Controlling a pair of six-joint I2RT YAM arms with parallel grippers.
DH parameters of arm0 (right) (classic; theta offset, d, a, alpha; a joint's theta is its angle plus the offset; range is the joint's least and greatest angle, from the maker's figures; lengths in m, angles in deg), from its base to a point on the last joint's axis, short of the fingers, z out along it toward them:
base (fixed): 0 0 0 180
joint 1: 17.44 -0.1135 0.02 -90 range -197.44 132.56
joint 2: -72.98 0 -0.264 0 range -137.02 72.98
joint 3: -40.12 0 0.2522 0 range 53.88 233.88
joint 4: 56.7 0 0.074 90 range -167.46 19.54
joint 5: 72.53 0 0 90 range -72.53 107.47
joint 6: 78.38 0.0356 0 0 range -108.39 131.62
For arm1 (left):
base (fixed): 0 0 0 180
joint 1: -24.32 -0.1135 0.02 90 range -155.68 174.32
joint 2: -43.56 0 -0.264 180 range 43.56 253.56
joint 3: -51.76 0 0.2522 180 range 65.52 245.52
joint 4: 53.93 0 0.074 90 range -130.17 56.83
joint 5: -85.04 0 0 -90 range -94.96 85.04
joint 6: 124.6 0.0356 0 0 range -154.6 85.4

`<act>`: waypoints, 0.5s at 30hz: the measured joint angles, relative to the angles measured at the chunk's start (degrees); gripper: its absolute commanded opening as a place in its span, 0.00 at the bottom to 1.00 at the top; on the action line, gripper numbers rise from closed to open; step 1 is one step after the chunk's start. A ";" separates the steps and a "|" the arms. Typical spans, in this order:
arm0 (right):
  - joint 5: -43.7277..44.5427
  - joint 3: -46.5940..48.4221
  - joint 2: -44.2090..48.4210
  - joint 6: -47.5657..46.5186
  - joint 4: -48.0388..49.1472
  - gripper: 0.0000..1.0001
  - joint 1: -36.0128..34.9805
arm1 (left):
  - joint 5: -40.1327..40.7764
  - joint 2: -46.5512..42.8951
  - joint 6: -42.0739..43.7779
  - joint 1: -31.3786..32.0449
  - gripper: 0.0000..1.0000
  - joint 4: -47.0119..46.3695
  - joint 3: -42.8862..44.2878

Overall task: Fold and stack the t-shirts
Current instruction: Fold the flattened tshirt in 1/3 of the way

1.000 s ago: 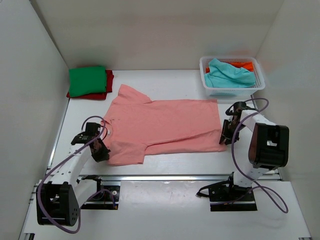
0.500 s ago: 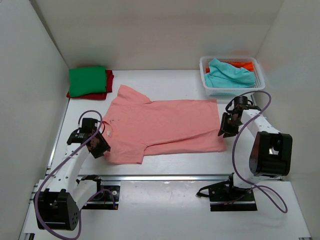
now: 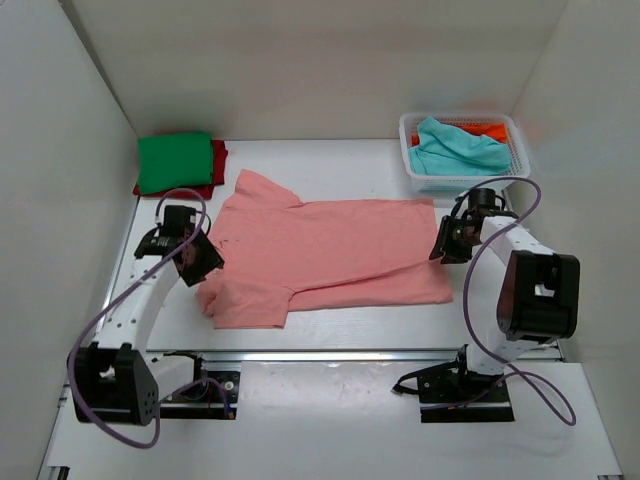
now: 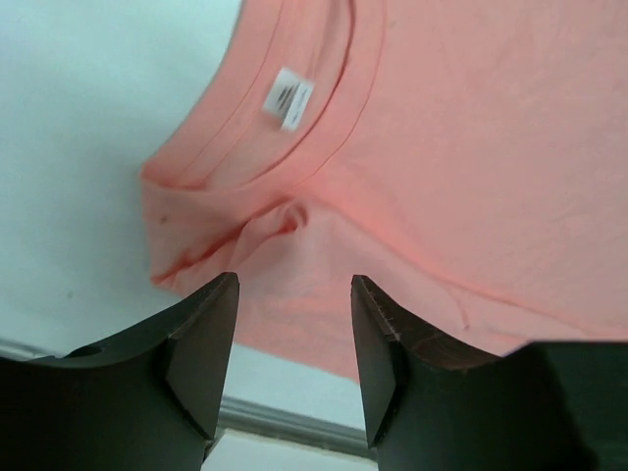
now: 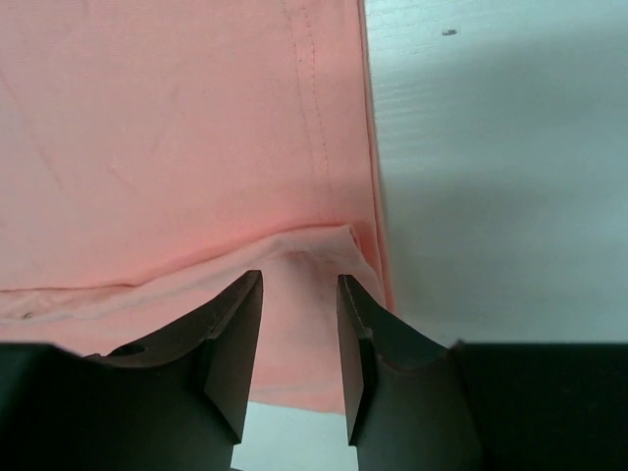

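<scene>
Left gripper (image 4: 294, 283): jaws parted, now off the collar you had it pinching a second ago. Right gripper (image 5: 299, 279): jaws likewise easing apart above the hem, holding nothing. Salmon-pink t-shirt (image 3: 330, 245): flat mid-table, near edge doubled over. Judge this fold laid.

Red t-shirt (image 3: 218, 165) mostly beneath green t-shirt (image 3: 175, 160)

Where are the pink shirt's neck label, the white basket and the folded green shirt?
neck label (image 4: 287, 98), left wrist view, middle of the white tag inside the collar.
white basket (image 3: 455, 184), top view, on its front wall.
green shirt (image 3: 175, 160), top view, middle of the folded cloth.
</scene>
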State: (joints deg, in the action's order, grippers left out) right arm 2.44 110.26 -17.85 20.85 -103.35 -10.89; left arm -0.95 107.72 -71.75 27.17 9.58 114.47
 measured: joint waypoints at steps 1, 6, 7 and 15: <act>-0.04 0.00 -0.59 0.07 0.37 0.33 -0.07 | -0.02 1.38 0.00 -0.04 0.61 -0.92 0.74; 0.15 0.00 -2.47 0.42 1.44 0.25 -0.66 | -0.90 10.71 -0.24 -0.39 0.61 -7.13 3.76; 0.15 0.00 -2.97 0.46 1.70 0.11 -0.90 | -1.07 13.03 -0.24 -0.50 0.61 -8.52 3.87; 2.86 1.11 -5.92 1.64 -2.64 0.08 -1.40 | -1.03 25.11 0.31 -1.68 0.56 -12.92 3.91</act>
State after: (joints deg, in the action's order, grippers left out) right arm 5.31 111.38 -23.77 22.49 -105.99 -12.29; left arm -1.98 132.83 -71.44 25.49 -3.33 118.38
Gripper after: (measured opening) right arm 0.019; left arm 0.576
